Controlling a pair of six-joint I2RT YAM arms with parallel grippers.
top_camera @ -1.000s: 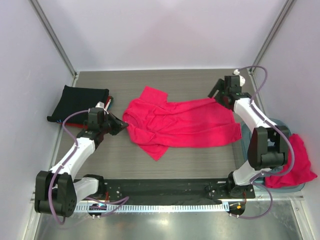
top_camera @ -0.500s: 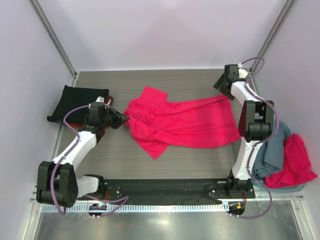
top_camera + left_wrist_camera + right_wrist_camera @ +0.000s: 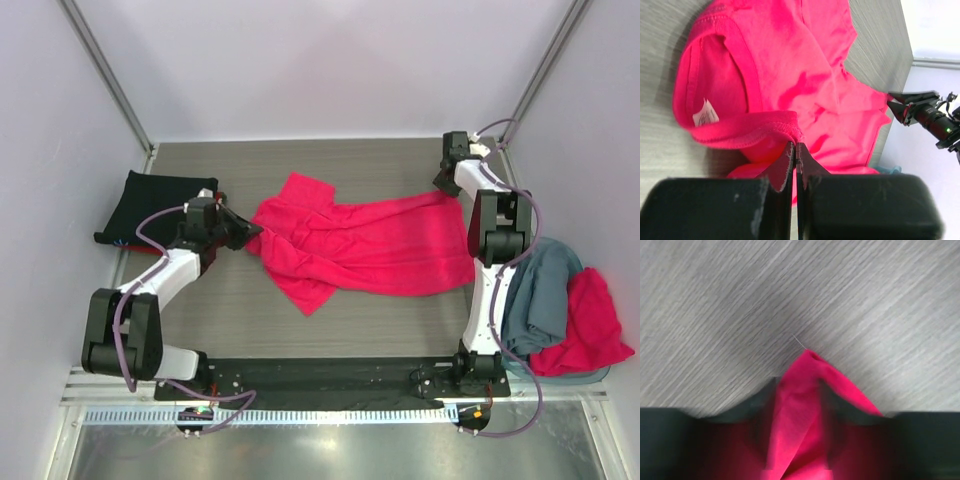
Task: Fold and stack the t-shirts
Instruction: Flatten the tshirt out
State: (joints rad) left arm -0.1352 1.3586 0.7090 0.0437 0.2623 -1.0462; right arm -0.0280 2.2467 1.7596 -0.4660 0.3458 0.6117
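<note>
The bright pinkish-red t-shirt (image 3: 370, 245) lies crumpled and stretched across the middle of the table. My left gripper (image 3: 245, 234) is at its left end. In the left wrist view this gripper (image 3: 795, 146) is shut on the collar's hem, close to the white neck label (image 3: 705, 114). My right gripper (image 3: 451, 184) is at the shirt's far right corner. In the right wrist view its blurred fingers (image 3: 769, 390) stand apart on either side of that raised corner (image 3: 809, 362). A folded black t-shirt (image 3: 155, 205) lies at the left.
A grey-blue shirt (image 3: 545, 290) and a bright pinkish-red one (image 3: 592, 325) are heaped at the table's right edge, beside the right arm's base. White walls and metal posts (image 3: 105, 75) close in the table on three sides.
The right arm has stretched toward the far right corner and its jaws have narrowed around the shirt's corner. The left gripper has drawn the collar slightly toward the far side of the table.
</note>
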